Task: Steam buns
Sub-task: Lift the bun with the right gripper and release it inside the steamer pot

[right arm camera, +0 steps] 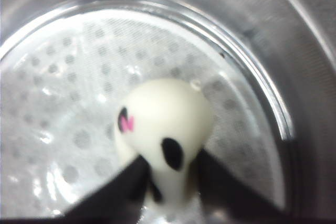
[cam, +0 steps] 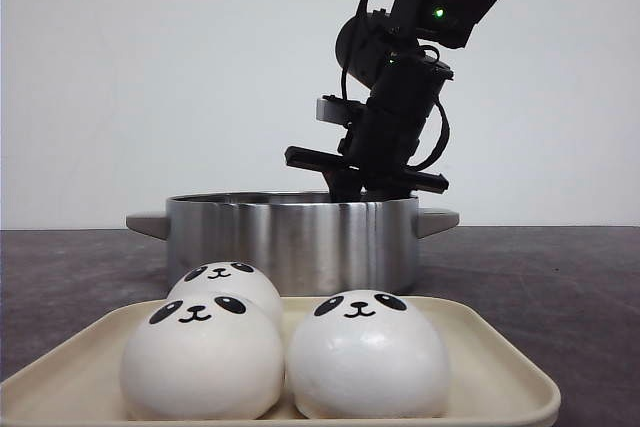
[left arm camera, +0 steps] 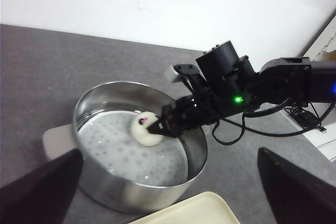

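Three white panda-face buns sit on a cream tray (cam: 500, 372) at the front: one at the left (cam: 200, 359), one at the right (cam: 366, 357), one behind (cam: 226, 282). A fourth bun (left arm camera: 143, 129) is inside the steel pot (cam: 290, 237), between the black fingers of my right gripper (left arm camera: 157, 128). In the right wrist view the gripper (right arm camera: 170, 182) is opening around this bun (right arm camera: 163, 119) low over the perforated steamer plate (right arm camera: 63, 77). I cannot tell whether the bun touches the plate. My left gripper (left arm camera: 168, 182) is open and empty, raised in front of the pot.
The pot has side handles (cam: 148, 223) and stands behind the tray on a dark grey table (cam: 560, 287). The right arm (cam: 395, 117) comes down into the pot from the upper right. The tray's corner (left arm camera: 194, 211) shows below the pot. A white wall stands behind.
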